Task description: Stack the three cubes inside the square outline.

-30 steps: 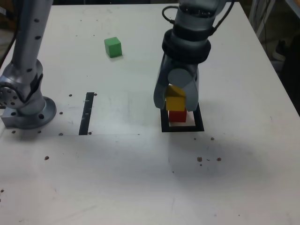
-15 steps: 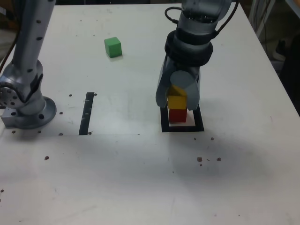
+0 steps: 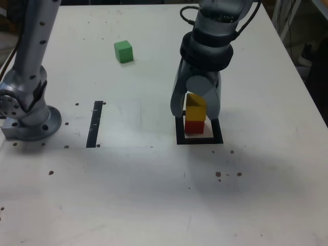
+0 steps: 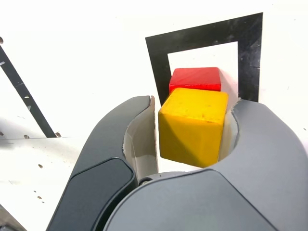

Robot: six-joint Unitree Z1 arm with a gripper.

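Evidently, the yellow cube (image 4: 190, 127) sits between the claw's (image 4: 187, 132) fingers.

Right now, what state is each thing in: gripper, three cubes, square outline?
Gripper: open slightly, its fingers on either side of the yellow cube, a gap showing on one side.
Yellow cube: on top of the red cube, slightly offset from it.
Red cube: inside the outline, under the yellow.
Green cube: alone on the table, outside the outline.
Square outline: partly hidden by gripper and cubes.
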